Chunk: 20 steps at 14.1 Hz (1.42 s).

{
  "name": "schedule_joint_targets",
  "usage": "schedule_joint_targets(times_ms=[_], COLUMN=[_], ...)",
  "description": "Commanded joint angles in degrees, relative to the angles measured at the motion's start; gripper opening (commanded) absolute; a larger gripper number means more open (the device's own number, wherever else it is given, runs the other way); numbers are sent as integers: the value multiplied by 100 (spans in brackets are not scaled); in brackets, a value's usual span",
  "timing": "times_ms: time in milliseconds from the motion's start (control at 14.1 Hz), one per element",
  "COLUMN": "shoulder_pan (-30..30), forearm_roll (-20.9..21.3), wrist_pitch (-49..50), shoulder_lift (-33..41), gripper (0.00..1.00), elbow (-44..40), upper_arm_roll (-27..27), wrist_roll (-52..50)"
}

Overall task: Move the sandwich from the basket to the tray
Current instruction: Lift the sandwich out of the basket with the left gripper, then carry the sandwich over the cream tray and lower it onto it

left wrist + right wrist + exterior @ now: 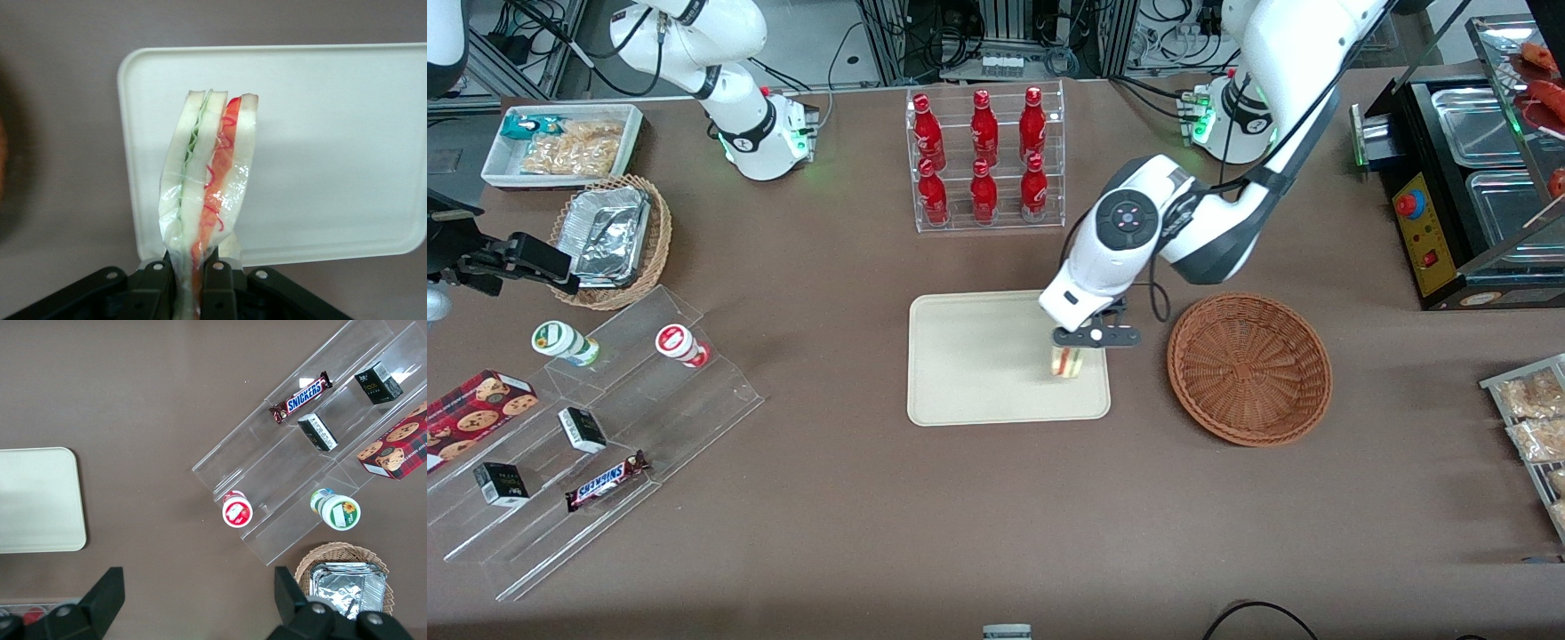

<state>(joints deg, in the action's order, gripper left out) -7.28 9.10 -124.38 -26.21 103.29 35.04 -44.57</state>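
The sandwich (1066, 361) is out of the basket (1249, 368) and hanging over the tray (978, 356), at the tray's edge nearest the basket. The gripper (1092, 337) is still moving, well above that edge, and the wrist view shows its fingers (217, 277) clamped tight on the sandwich's wrapped end, bread and red-and-green filling dangling clear over the cream surface. So the pickup and most of the carry look done; what's left, by my read, is the lowering and the release. The sandwich doesn't touch the tray yet.

Now the containers. The reddish-brown basket sits just beside the tray, toward the working arm's end of the table, and nothing shows inside it. The tray carries nothing else. Farther from the front camera stands a clear rack of red bottles (983, 156). Toward the parked arm's end, a tan wicker basket (654, 244) holds foil containers (609, 233), and a white bin (494, 160) holds bagged snacks. Nearer the camera, a clear stepped stand (694, 404) displays a Snickers bar (607, 481), small boxes and two cups.
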Motion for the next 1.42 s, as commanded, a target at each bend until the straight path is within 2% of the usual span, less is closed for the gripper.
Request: schedule_joint_targets(times_ms=[0,71,284,497,710,923,1278,1349], shoulder_pan=[-352,-483,-818,-941,-1029,-1038,-1082,-1265], forearm_roll=[144,144,591,943,1049,1549,1700,1717], wrist_pitch=[116,116,64,63,-59,-77,-130,-200], shoulder_lift=[-638,-736,-1087,-1422,-1597,-1817,-2055,-2081], gripper=[15,15,16,16,17,21,21,22], elbow=[-869,-993,-1099,-1372,-1460,-1583,-1794,-1864], upper_arm_roll=[-58,-76,-304,-296,-305,-305,-305,-331], wrist_roll=[-455,-561,-833,-1185,-1300,-1773,-2029,-2134])
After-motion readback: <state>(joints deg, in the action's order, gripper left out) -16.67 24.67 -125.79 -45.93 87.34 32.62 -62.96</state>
